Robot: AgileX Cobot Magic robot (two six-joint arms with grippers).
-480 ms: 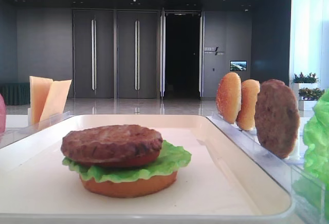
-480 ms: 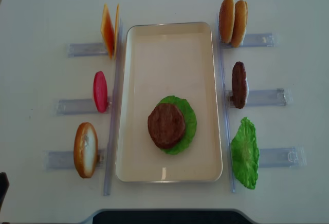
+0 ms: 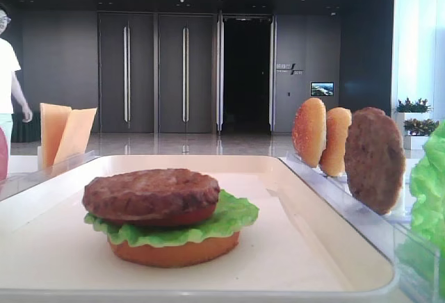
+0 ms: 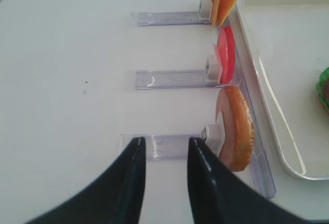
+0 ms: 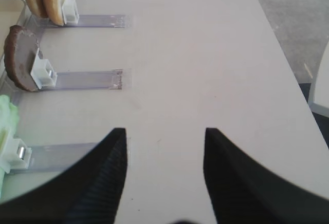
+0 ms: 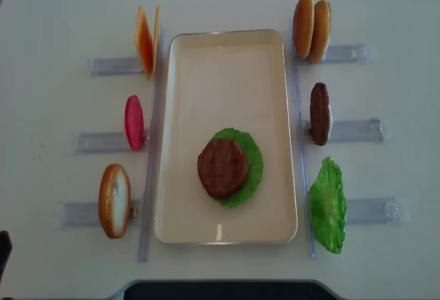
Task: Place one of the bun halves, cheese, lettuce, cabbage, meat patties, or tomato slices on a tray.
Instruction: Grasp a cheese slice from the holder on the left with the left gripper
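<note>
Both sets of jaws are standing parted over bare white tabletop, gripping nothing: the right gripper (image 5: pixel 164 152) wide, the left gripper (image 4: pixel 165 154) narrower, hovering beside the clear plastic rack (image 4: pixel 164 147) holding a golden-brown bun half (image 4: pixel 237 127) on edge.

The stack is sitting toward the near end of the cream-white rectangular tray (image 6: pixel 227 59): orange-tan bun base, ruffled green lettuce leaf (image 6: pixel 251 159), rough dark brown patty (image 6: pixel 223 168) on top.

The racks are keeping the ingredients upright, presumably so fingers can pinch an edge. The thin yellow-orange cheese slices (image 6: pixel 146 40) are standing at the far left rack, beside the tray's corner. The pink-red tomato slice (image 6: pixel 134 122) is waiting in the middle rack.

Judgement: cheese looks the likely next layer, on the left arm's side.
</note>
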